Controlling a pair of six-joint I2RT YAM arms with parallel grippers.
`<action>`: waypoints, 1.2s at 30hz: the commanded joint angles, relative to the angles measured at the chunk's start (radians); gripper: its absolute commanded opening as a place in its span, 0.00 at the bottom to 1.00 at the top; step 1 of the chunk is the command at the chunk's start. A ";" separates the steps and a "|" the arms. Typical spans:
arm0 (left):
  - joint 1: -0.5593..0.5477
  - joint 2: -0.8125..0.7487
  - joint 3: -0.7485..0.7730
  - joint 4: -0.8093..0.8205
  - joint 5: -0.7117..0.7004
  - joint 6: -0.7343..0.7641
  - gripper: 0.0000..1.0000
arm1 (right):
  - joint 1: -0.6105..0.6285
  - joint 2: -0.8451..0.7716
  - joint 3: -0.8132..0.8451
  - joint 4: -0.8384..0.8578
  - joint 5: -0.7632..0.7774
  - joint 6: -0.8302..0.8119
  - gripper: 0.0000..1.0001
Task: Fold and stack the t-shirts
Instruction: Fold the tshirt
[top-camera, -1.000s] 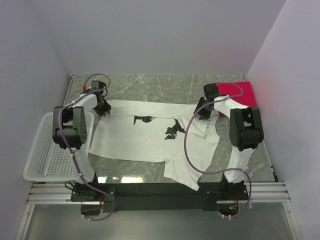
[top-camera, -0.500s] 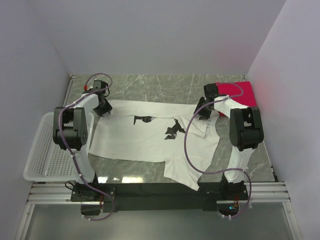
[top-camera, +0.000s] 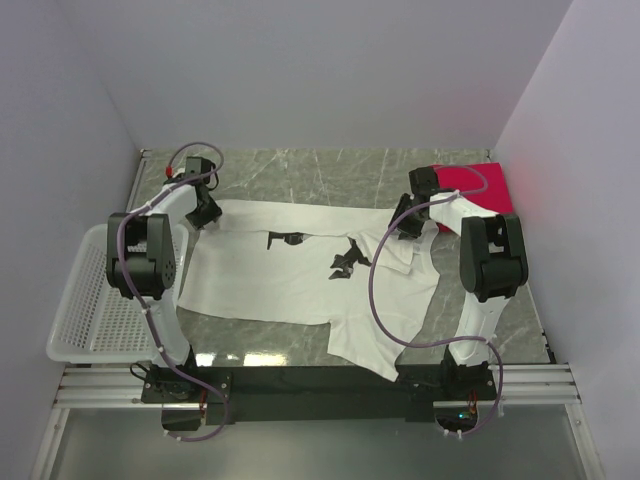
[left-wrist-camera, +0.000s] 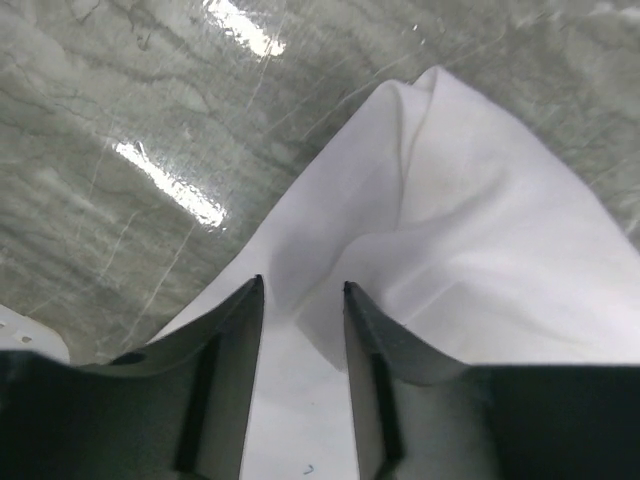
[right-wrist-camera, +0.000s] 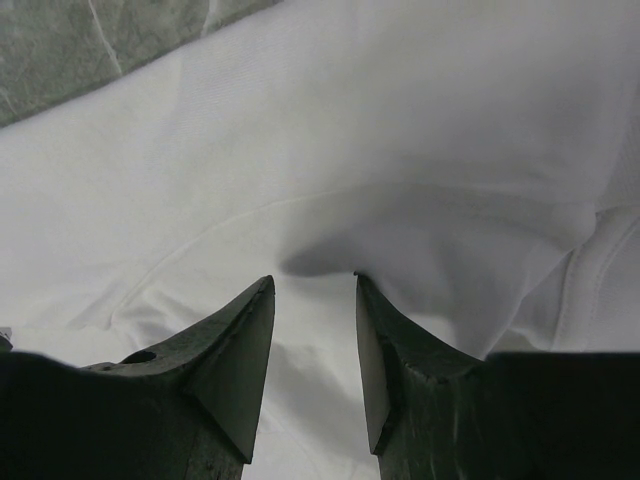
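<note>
From above: my left pincer (top-camera: 207, 214) sits on the far left corner of the white t-shirt (top-camera: 300, 275), which lies spread print-up across the marble table (top-camera: 300, 170), while my right pincer (top-camera: 407, 228) bears down on its rumpled far right side. The red t-shirt (top-camera: 475, 185) lies folded square in the far right corner of the table, just beyond my right wrist. A white mesh basket (top-camera: 85, 310) hangs off the table's left edge. At my left wrist: the left pincer (left-wrist-camera: 302, 288) stands partly closed, its two tips apart over the white t-shirt (left-wrist-camera: 470, 260), with the cloth's pointed corner reaching out over the glossy table (left-wrist-camera: 120, 120). At my right wrist: the right pincer (right-wrist-camera: 315, 278) is likewise narrowed to a modest gap, its tips pressed into the white t-shirt (right-wrist-camera: 350, 130) and gathering no cloth between them; a strip of table (right-wrist-camera: 80, 40) shows at the upper left.
</note>
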 joint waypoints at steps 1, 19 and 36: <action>0.001 -0.069 0.045 0.003 -0.013 -0.016 0.45 | -0.014 -0.006 0.009 0.005 0.003 -0.018 0.45; 0.020 -0.183 -0.254 0.273 0.115 -0.365 0.57 | -0.013 -0.035 -0.015 0.026 -0.028 -0.015 0.45; 0.023 -0.077 -0.195 0.245 0.070 -0.346 0.40 | -0.020 -0.032 -0.015 0.026 -0.026 -0.013 0.45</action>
